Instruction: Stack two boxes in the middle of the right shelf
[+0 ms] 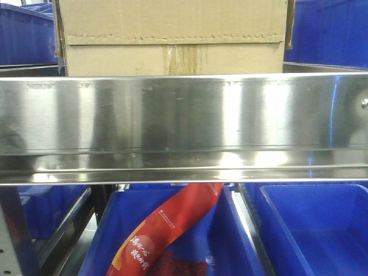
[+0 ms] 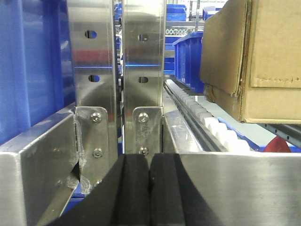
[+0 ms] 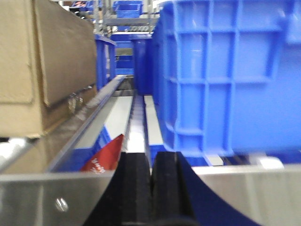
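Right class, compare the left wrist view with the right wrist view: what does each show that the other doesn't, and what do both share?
Left wrist only: grey metal uprights with bolts and white rollers.
Right wrist only: a large ribbed blue plastic bin close up.
Both: the brown corrugated cardboard box, a red packet corner, a shiny steel shelf lip and closed black gripper pads.

Left gripper [image 2: 149, 188]: black pads pressed together, nothing between them, pointing level and forward. Right gripper [image 3: 150, 188]: pads likewise closed and empty, pointing level (a thin seam only). Neither arm visible in the front view.
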